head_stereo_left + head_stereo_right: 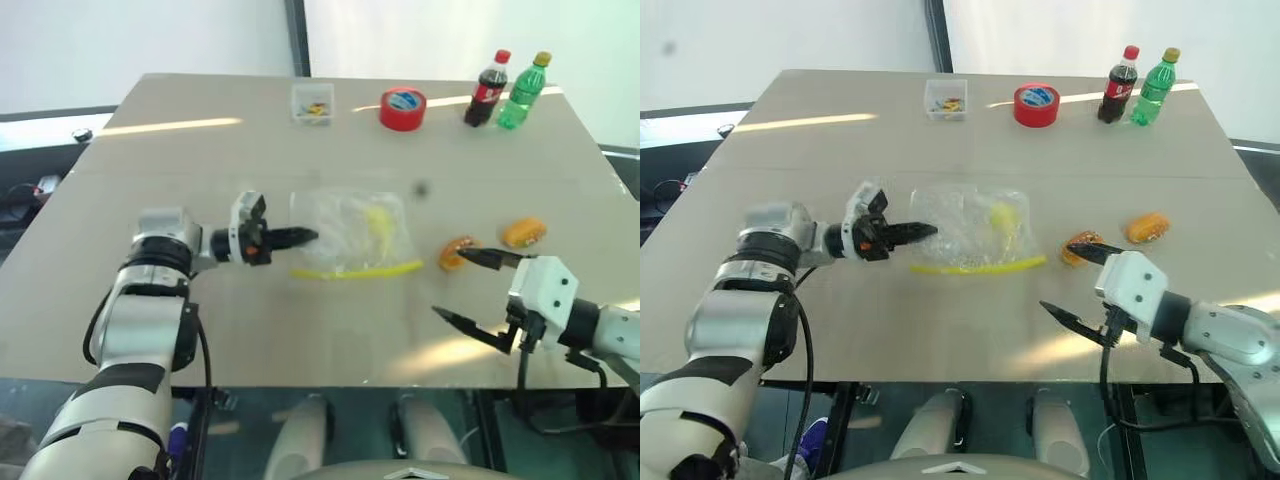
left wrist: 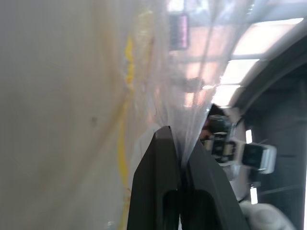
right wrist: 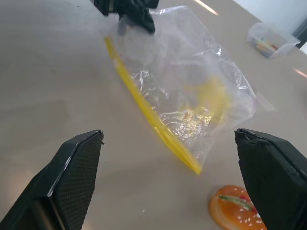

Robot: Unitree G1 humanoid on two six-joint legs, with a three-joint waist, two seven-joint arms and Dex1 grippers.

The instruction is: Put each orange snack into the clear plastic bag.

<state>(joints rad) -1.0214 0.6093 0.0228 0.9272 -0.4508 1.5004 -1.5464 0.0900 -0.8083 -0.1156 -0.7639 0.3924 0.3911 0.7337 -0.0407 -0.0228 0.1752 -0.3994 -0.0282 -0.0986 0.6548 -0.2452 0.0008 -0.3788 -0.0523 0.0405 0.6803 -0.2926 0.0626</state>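
My left tool [image 1: 300, 238] was clamped on the clear plastic bag [image 1: 352, 236], my right tool [image 1: 472, 290] gaped beside the nearer orange snack [image 1: 457, 252], and I judged the bag's edge needed grasping next.

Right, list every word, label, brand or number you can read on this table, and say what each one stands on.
None can be read.
Dark cola bottle: red label, print too small to read.
Green bottle: label too small to read.
Red tape roll: blue and white mark on top, blurred.
Clear plastic bag: yellow print inside, no legible letters.
Small clear box: no text visible.
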